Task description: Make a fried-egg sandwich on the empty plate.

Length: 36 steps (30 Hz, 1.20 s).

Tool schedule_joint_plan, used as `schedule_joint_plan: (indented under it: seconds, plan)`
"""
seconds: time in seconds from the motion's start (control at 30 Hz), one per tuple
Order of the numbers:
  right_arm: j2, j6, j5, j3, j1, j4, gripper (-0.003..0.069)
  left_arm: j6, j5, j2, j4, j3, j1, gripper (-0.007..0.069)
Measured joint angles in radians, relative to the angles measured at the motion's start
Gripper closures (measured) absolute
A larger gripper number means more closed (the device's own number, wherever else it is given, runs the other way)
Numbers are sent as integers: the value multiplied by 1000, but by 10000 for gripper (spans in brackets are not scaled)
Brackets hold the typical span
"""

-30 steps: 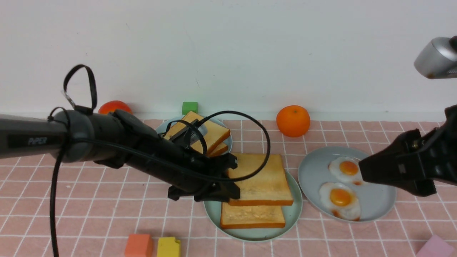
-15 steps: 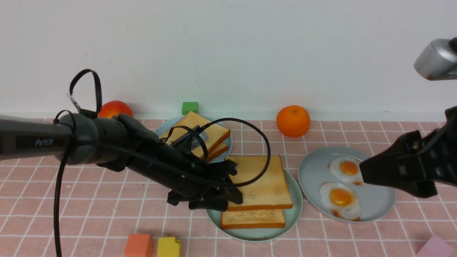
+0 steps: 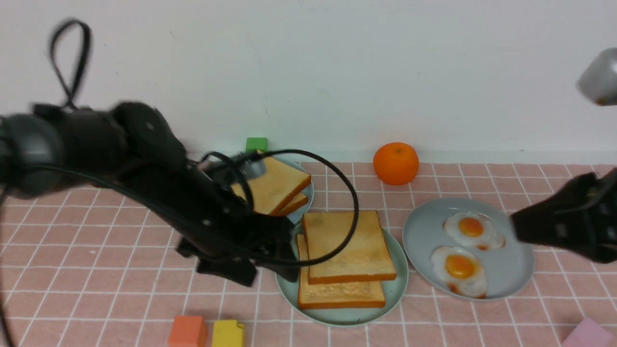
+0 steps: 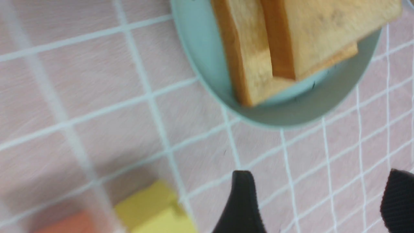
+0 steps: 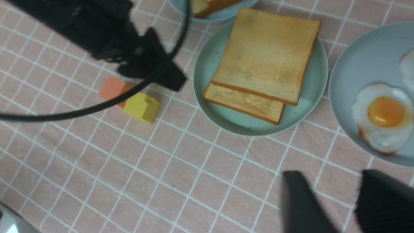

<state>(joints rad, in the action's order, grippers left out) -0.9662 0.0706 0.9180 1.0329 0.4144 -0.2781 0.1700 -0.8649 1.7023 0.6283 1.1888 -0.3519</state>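
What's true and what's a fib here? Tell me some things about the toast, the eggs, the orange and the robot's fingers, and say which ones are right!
1. Two toast slices are stacked on the green plate. True.
2. The left fingers are holding a slice. False: they are apart and empty, over the pink cloth beside that plate.
3. Two fried eggs lie on the grey plate on the right. True.
4. The orange sits on a plate. False: it sits by the wall, on no plate.
5. The right fingers are pinching an egg. False: they are apart and hold nothing.
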Motion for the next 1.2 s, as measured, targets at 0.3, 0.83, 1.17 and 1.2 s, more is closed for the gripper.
schedule_joint_plan:
  seconds: [0.3,0.83,1.17,1.2]
  plan:
    - [367,-180,-159,-259,0,213,665,24,-174,-357,40,-3,0,435]
    - [980,-196,-508,-734,0,387,666,-97,-241,-1008,50,-370,0,612]
    - [980,-196,-512,-775,0,390,663,-175,-295,-1187,87,-399,0,612]
    - [980,-196,-512,-775,0,390,662,-175,-296,-1191,88,-399,0,612]
